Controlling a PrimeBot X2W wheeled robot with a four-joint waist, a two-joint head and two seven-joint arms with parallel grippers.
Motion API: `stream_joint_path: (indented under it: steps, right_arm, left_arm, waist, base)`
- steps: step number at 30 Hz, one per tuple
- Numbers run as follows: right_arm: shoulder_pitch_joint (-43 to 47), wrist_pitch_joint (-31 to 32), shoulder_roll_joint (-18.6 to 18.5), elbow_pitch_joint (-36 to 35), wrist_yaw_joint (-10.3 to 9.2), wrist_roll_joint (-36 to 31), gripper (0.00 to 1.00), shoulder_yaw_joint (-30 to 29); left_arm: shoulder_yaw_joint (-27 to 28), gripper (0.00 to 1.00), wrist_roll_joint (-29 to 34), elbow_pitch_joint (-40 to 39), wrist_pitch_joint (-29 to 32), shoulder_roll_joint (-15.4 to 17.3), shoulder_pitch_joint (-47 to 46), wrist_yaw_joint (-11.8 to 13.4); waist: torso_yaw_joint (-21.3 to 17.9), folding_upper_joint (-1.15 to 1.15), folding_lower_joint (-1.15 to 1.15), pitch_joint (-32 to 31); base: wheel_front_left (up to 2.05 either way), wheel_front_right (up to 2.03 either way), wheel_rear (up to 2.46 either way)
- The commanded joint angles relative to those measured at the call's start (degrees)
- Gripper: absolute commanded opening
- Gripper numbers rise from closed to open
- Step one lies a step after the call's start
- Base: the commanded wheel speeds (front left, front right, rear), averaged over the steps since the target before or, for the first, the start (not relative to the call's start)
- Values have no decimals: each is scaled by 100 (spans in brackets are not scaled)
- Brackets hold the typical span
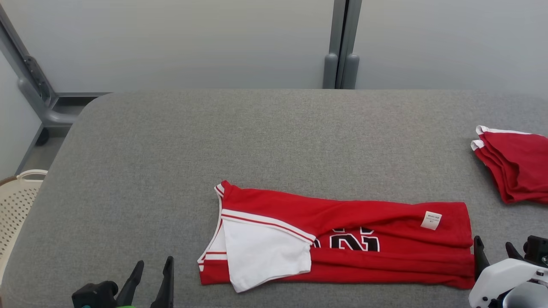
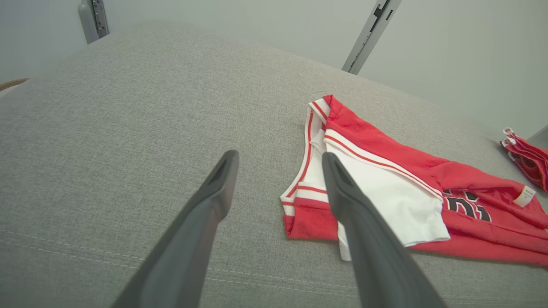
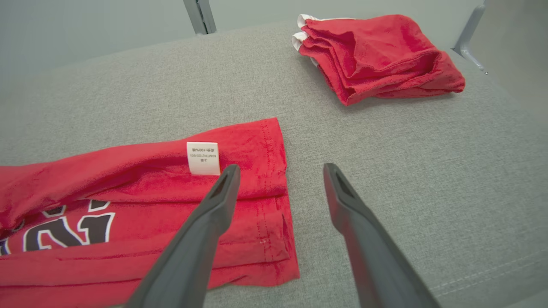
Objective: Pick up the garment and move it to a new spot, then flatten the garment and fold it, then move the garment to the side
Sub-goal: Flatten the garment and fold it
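Observation:
A red jersey, the garment (image 1: 342, 239), lies folded lengthwise into a long band on the grey table (image 1: 257, 137), with black-and-white numbers, white-trimmed armholes at its left end and a small white label (image 1: 430, 220) near its right end. My left gripper (image 1: 150, 269) stands open at the lower left, apart from the jersey's left end (image 2: 308, 201), nothing between its fingers. My right gripper (image 1: 492, 248) is open just beyond the jersey's right hem (image 3: 274, 179), one finger (image 3: 222, 192) over the cloth, the other (image 3: 338, 192) over bare table.
A second red garment (image 1: 518, 171), folded into a stack, lies at the table's right edge (image 3: 381, 55). A cream perforated basket (image 1: 17, 201) stands beside the table's left side. Grey partition walls and metal posts (image 1: 342, 47) rise behind the table.

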Motion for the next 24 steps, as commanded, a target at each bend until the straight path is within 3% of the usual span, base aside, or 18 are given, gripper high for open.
stream_joint_path:
  steps: [1, 13, 24]
  right_arm:
    - [-114, -129, -19, 157, 0, -21, 100, -50]
    - [-862, -1168, -20, 1529, 0, -497, 100, -491]
    - [-1332, -1562, -21, 2549, 0, -881, 100, -830]
  left_arm:
    - [-7, 100, 57, -26, 30, 43, -111, -18]
    - [-86, 100, 120, -141, 188, 78, -380, -20]
    - [-163, 100, 154, -80, 239, 18, -626, -74]
  waist:
    - [30, 0, 0, 68]
    - [219, 0, 0, 488]
    - [400, 0, 0, 833]
  base:
    - [0, 0, 0]
    - [0, 0, 0]
    - [0, 0, 0]
